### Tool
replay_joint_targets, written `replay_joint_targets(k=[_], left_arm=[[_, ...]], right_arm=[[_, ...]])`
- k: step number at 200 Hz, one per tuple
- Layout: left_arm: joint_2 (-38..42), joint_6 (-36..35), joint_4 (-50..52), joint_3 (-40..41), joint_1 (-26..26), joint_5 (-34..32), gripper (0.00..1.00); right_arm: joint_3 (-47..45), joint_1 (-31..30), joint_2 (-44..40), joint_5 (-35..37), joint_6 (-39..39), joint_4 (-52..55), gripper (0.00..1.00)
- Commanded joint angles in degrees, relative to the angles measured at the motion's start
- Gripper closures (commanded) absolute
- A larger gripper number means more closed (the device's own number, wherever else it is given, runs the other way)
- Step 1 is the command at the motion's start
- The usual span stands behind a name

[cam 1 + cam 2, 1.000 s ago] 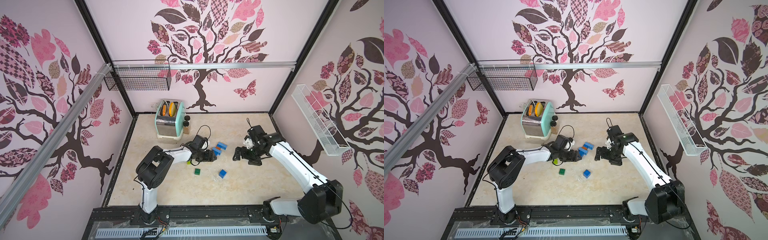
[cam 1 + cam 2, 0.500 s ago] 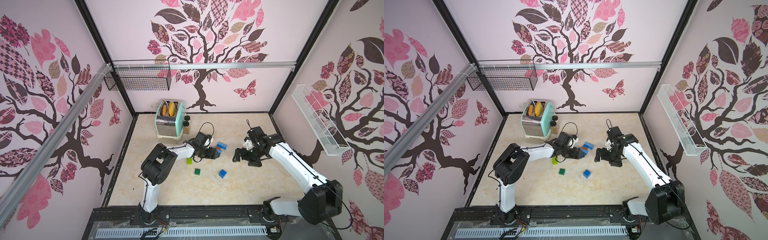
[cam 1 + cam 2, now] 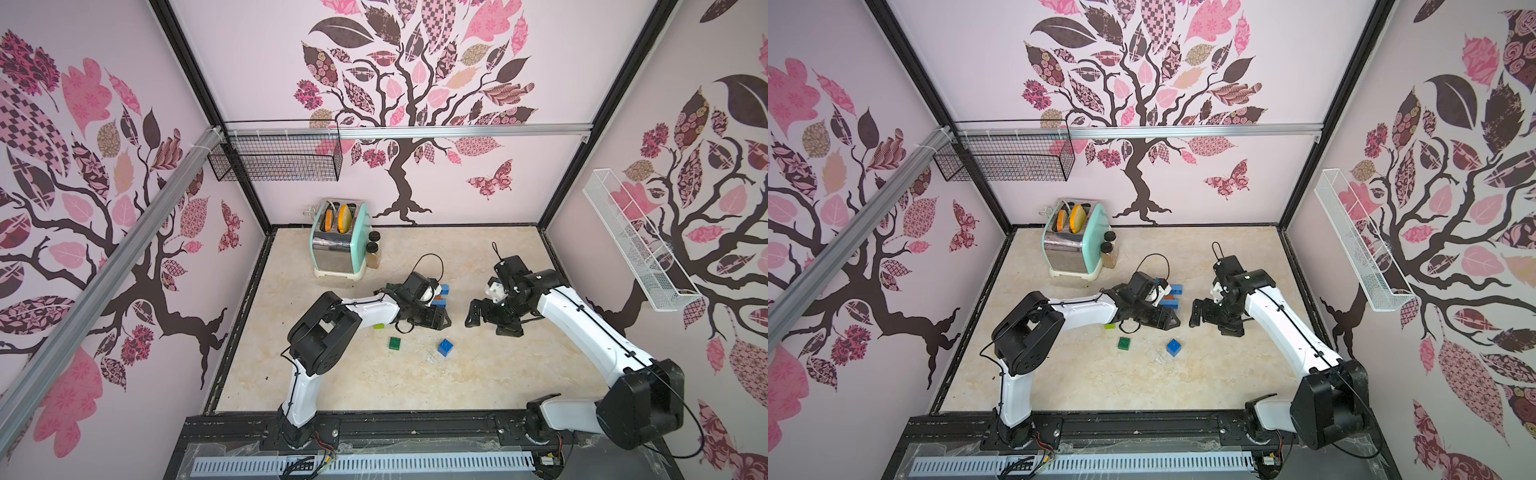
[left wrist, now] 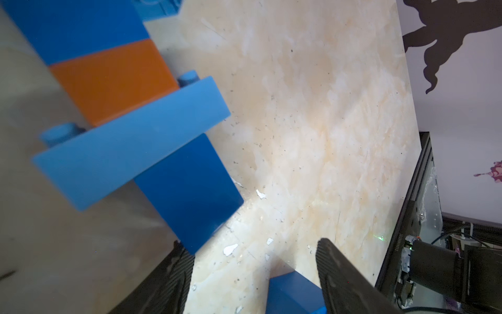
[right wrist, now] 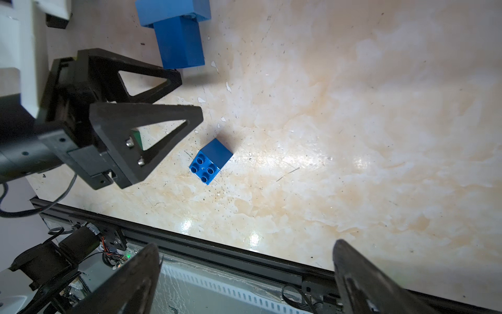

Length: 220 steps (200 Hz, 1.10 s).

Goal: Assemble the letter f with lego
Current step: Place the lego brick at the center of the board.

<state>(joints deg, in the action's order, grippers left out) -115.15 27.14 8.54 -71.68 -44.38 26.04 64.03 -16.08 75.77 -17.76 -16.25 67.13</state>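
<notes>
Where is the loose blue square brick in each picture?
In a top view: blue brick, right of the green brick.
In a top view: same spot.
Left wrist: probably the blue corner by the left pincer.
Right wrist: studs showing, beside that pincer.
Shared landmark: left pincer.

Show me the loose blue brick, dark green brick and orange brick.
loose blue brick (image 5: pixel 205 168): right wrist, studded face
dark green brick (image 3: pixel 395 343): top view, studs
orange brick (image 4: pixel 114 81): left wrist, side face
</notes>
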Motion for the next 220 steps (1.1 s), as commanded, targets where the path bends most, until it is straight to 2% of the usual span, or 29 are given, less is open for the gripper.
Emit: replay_joint_targets(k=[1, 24, 52, 83, 104, 116, 139, 150, 173, 220], left_arm=[[-0.46, 2.47, -1.32, -0.42, 0.71, -1.92, 0.26], [3.18, 3.43, 1.28, 1.47, 2.23, -3.91, 0.26], [14.45, 2.11, 5.54, 6.55, 3.13, -5.61, 0.23], [25.63, 3.02, 18.06, 8.09, 6.64, -2.63, 0.19], [32.52, 0.35, 29.26, 7.97, 7.08, -9.69, 0.13], [35.97, 0.72, 32.19, 9.34, 7.88, -10.58, 0.03], [41.05, 0.22, 40.49, 10.18, 8.48, -15.67, 0.02], [43.49, 1.73, 40.69, 12.47, 9.16, -16.93, 0.02], [46.84, 4.78, 39.29, 19.23, 13.62, -10.57, 0.02], [50.70, 6.09, 39.90, 24.17, 15.46, -11.03, 0.02]], right_arm=[[-0.97, 0.17, -0.19, 0.55, 0.08, -0.97, 0.00], [-2.18, -1.21, 0.37, 1.28, -0.09, -1.85, 0.00], [-2.13, -7.60, 0.87, 5.66, -0.19, -4.41, 0.00], [-1.81, -14.29, 4.97, 8.28, 0.19, -8.47, 0.00], [-2.03, -18.79, 7.81, 11.73, -0.16, -11.20, 0.00], [-2.63, -20.40, 8.81, 12.95, -0.51, -12.87, 0.01], [-3.77, -21.31, 10.99, 13.32, -0.90, -16.15, 0.04], [-4.00, -22.12, 12.25, 13.86, -0.67, -17.38, 0.06], [-3.63, -23.73, 15.27, 14.91, -0.45, -19.37, 0.09], [-3.31, -24.58, 18.57, 14.41, -0.63, -21.17, 0.20]])
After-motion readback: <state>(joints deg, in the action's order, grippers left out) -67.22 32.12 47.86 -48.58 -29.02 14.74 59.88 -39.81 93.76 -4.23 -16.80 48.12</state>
